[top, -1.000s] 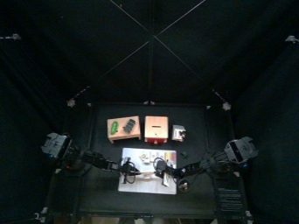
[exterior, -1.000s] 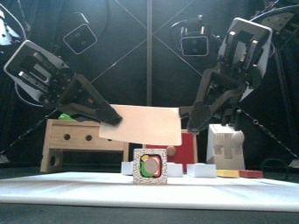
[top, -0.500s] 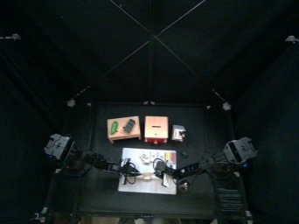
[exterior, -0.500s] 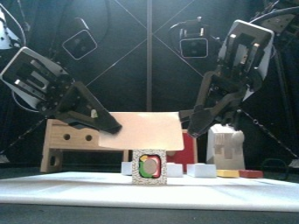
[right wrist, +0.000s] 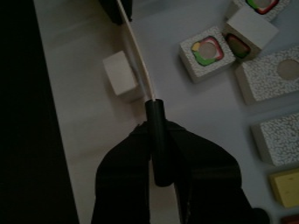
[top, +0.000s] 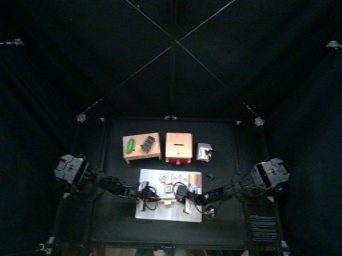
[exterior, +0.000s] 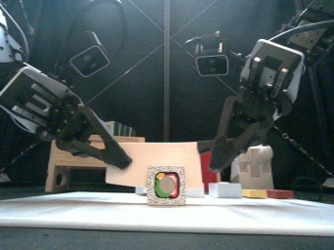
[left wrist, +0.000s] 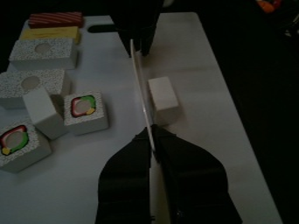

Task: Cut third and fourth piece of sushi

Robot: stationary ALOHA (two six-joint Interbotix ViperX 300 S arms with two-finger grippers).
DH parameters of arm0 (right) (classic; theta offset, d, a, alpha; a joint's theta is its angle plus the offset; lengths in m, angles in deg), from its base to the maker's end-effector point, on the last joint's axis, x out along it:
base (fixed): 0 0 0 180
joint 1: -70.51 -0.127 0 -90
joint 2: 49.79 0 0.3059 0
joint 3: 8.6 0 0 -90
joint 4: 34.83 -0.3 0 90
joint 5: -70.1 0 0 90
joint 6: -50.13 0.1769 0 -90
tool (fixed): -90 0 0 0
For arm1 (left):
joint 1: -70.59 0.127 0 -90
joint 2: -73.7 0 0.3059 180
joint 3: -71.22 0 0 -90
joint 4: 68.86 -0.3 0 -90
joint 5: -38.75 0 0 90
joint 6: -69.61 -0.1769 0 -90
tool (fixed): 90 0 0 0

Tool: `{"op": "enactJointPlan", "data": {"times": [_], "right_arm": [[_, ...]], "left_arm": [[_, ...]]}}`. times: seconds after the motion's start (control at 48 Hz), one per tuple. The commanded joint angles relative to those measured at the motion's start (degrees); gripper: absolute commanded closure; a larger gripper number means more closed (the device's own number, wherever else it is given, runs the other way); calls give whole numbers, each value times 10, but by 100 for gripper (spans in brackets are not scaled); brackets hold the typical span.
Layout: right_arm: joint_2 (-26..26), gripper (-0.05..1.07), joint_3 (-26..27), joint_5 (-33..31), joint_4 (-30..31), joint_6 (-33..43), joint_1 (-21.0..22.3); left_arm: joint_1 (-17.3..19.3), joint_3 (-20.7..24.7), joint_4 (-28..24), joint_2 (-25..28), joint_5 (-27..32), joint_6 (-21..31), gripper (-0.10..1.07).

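Note:
Both grippers hold one knife with a broad tan blade (exterior: 167,156) low over the white cutting board (top: 171,212). My left gripper (left wrist: 149,133) is shut on the blade's end; the thin blade edge (left wrist: 140,83) runs away toward the other arm. My right gripper (right wrist: 149,109) is shut on the black handle (right wrist: 156,144). A plain white piece (left wrist: 163,92) lies beside the blade and also shows in the right wrist view (right wrist: 118,72). Cut sushi pieces with coloured centres (left wrist: 86,109) (left wrist: 21,144) lie on the other side. One piece (exterior: 164,186) stands in front.
Grey speckled blocks (left wrist: 33,85), a yellow block (left wrist: 52,35) and a red striped one (left wrist: 55,17) lie along the board's end. Behind the board stand a wooden box (top: 140,145), a red box (top: 178,146) and a small white block (top: 205,152).
Both arms have come down and the knife blade has dropped lower, close behind the front sushi piece.

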Motion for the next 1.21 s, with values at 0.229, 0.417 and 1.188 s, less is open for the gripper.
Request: {"op": "enactJointPlan", "data": {"times": [0.229,0.417,1.188], "right_arm": [[4,71,-1,-6,-5,4,9],[4,71,-1,-8,-11,4,9],[18,71,1,-18,-6,4,11]], "left_arm": [[-2,2,-2,4,2,-3,54],[-2,3,-2,4,3,-4,54],[11,5,-15,-18,3,-4,54]]}}
